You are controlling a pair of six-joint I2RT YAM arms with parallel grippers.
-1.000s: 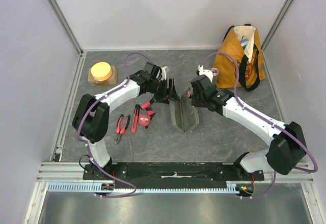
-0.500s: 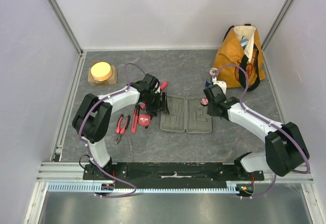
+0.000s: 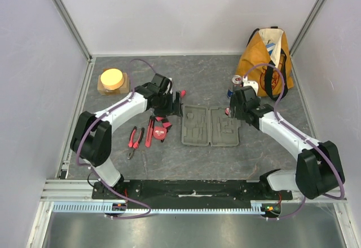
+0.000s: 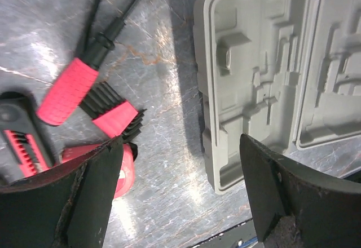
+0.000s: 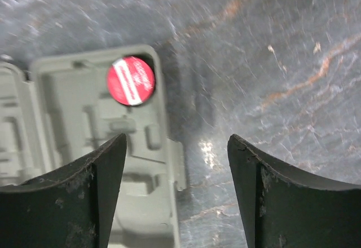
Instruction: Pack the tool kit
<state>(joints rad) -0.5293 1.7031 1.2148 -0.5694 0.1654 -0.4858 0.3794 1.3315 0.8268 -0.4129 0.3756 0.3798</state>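
The tool kit's grey case (image 3: 210,125) lies opened flat on the table, both moulded halves up. Its left half (image 4: 256,79) is bare; the right half (image 5: 84,118) holds one small round red disc (image 5: 131,80). My left gripper (image 3: 172,102) (image 4: 180,140) hangs open over bare table between the case's left edge and the loose tools, holding nothing. My right gripper (image 3: 234,110) (image 5: 176,138) is open over the case's right edge, also holding nothing. Red-handled screwdrivers (image 4: 69,90), a cutter (image 3: 149,132), a round red tape measure (image 3: 161,134) and pliers (image 3: 134,140) lie left of the case.
An orange tote bag (image 3: 265,62) stands at the back right, with a drink can (image 3: 237,83) just in front of it near my right gripper. A yellow disc on a wooden block (image 3: 113,80) sits at the back left. Walls close in the table on three sides.
The case, held half-folded between both grippers a second ago, now lies opened flat. My right gripper has opened and let go. Both grippers have drawn back from the case.
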